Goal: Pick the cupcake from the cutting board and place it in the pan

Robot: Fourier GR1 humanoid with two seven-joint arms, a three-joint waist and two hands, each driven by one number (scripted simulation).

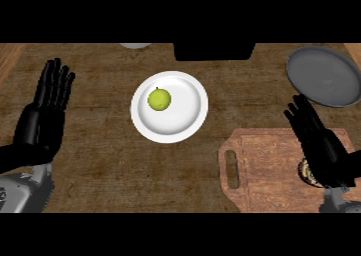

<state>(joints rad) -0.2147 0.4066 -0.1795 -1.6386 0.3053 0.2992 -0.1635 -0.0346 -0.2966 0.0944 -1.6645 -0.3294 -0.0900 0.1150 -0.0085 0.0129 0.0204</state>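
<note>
Cupcake (307, 175) not yet grasped
Right hand (319, 145), fingers released, hovers over it on the cutting board (264, 165); carrying it to the pan (325, 75) remains.

Pan (325, 75) behind cutting board (271, 170), plate (177, 124) at left.

The brown cutting board (266, 172) lies lower right, a cupcake (305, 173) half hidden on it. The grey pan (325, 75) sits upper right.

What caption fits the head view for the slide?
Open black right hand partly hides the cupcake on the brown wooden cutting board; round grey pan beyond, left hand resting open.
</note>
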